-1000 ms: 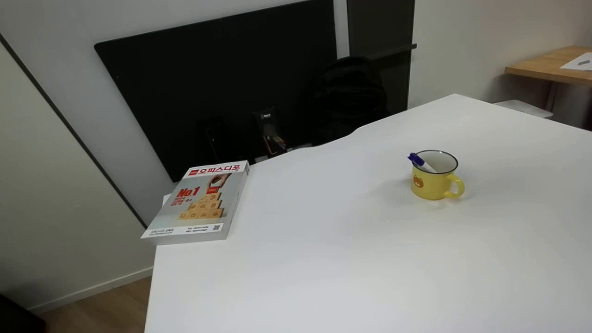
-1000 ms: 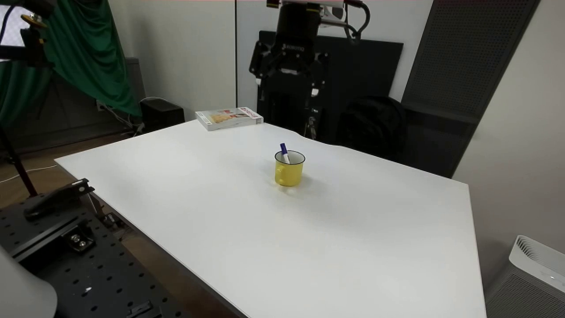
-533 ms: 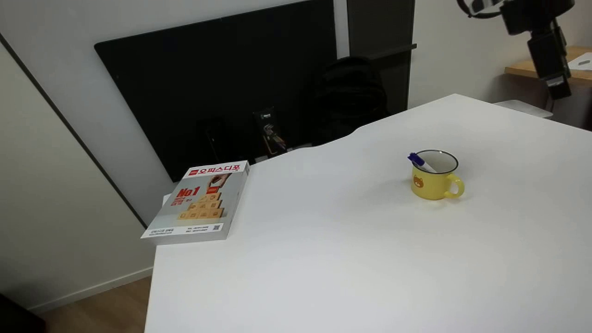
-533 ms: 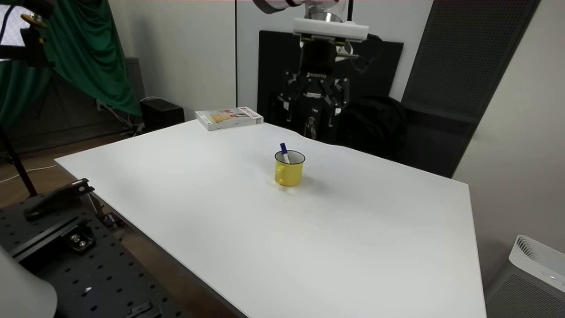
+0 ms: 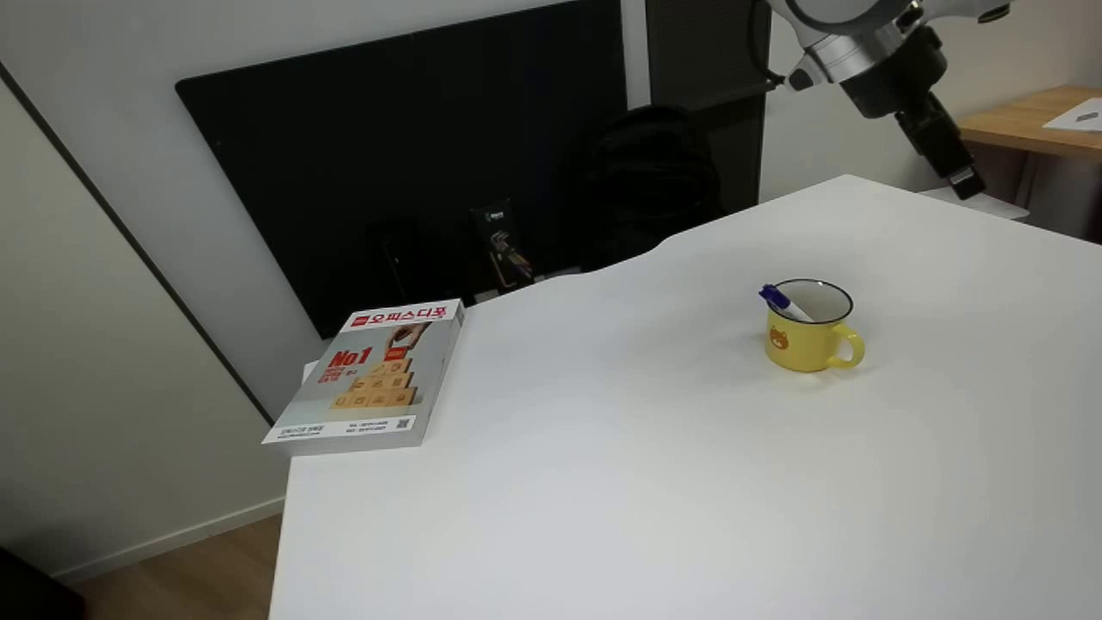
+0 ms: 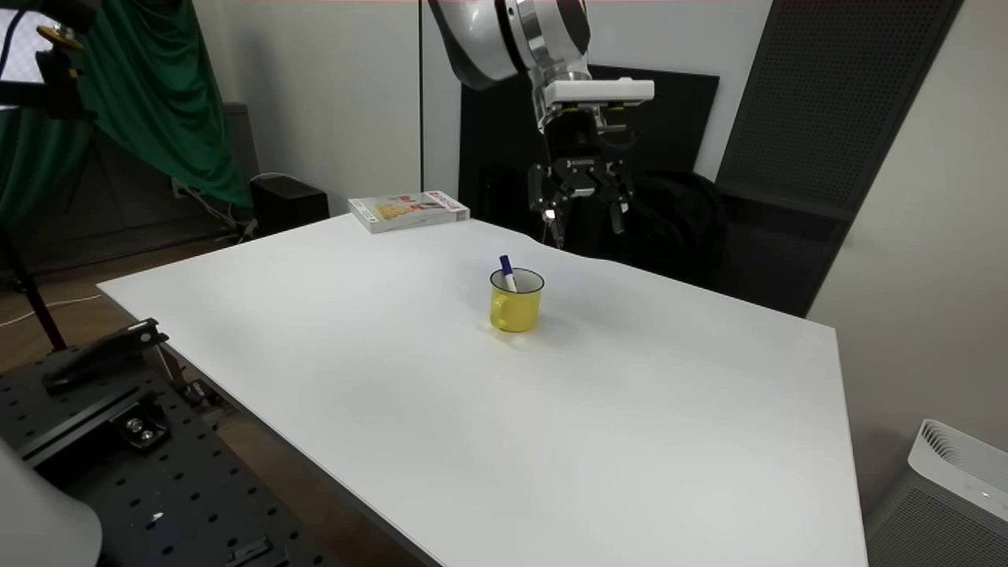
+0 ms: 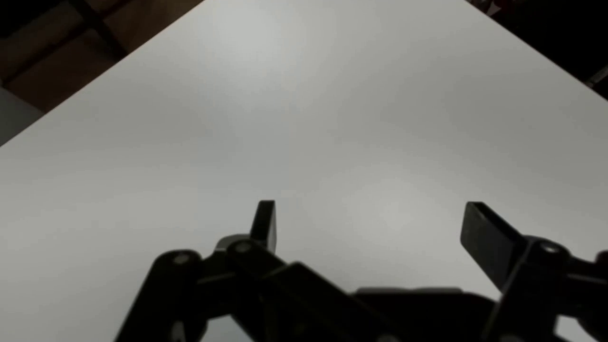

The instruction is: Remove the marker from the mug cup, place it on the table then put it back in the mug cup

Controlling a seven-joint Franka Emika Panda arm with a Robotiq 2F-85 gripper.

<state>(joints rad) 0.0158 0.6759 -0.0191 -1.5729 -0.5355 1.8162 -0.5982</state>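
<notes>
Where the gripper [image 7: 369, 223] is viewed in the wrist view, its two fingers [image 7: 491, 244] are set wide apart, one at each side of a broad gap. Only the plain white surface of the table [image 7: 304, 118] is framed between them. The same spread is shown in an exterior view, where both fingertips [image 6: 557, 235] are directed downward; in an exterior view where the gripper below the single arm [image 5: 852, 52] is seen edge-on, the spacing cannot be read.

One mug cup [image 5: 809, 349] is stood upright on the table, well apart from the gripper. One handle is fitted to its side, and one printed animal face is carried on the yellow wall. One marker [image 5: 785, 304] is contained in the mug cup, tilted, with its blue cap end uppermost and projecting past the dark rim; the lower end is hidden by the wall. Both items are untouched by the gripper.

Of the surroundings, the following are counted: one thick book [image 5: 370, 370], laid flat near a corner of the table with its printed cover upward; one light wooden desk [image 5: 1016, 129], on which one sheet of paper [image 5: 1067, 120] is placed; one dark backpack [image 5: 659, 164], located beyond the table edge; one green curtain [image 6: 165, 102]; and one white vented unit [image 6: 945, 488], positioned beside the table.
</notes>
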